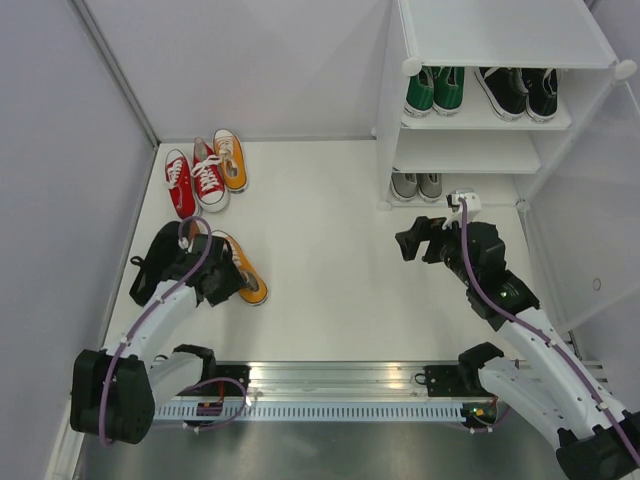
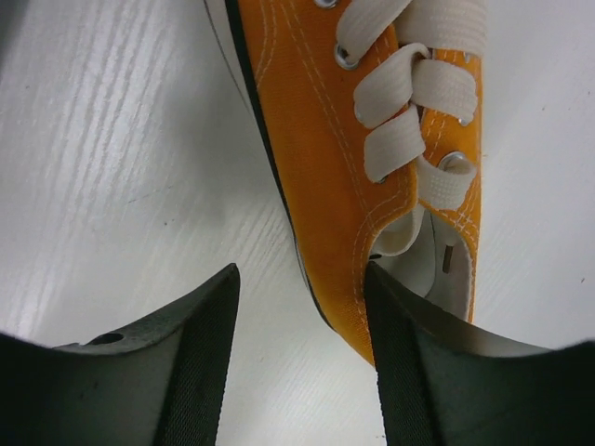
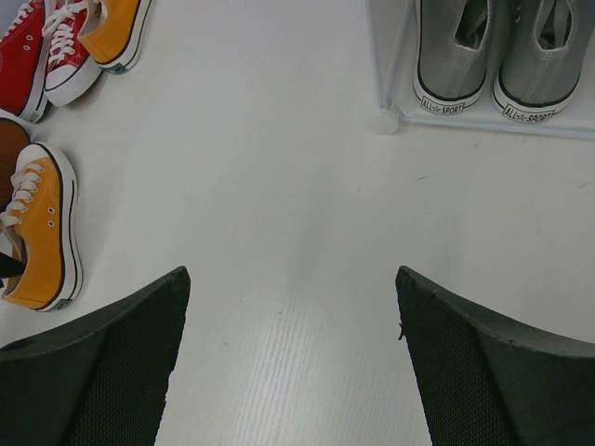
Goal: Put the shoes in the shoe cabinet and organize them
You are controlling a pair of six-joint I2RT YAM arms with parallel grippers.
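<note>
An orange shoe (image 1: 247,274) (image 2: 325,158) lies on the white floor at the left. My left gripper (image 1: 222,278) (image 2: 301,269) straddles its heel-side wall. One finger sits inside the shoe's opening against the canvas. The other stands off to the outside with a gap of floor showing, so the gripper is open. My right gripper (image 1: 408,243) (image 3: 293,271) hangs wide open over bare floor in front of the shoe cabinet (image 1: 500,40). The cabinet holds a green pair (image 1: 434,90), a black pair (image 1: 520,92) and a grey pair (image 1: 416,185) (image 3: 493,56).
A red pair (image 1: 195,180) (image 3: 37,46) and a second orange shoe (image 1: 231,158) lie together at the back left near the wall. Walls close in the left side and the back. The cabinet's translucent side panel (image 1: 590,250) stands by the right arm.
</note>
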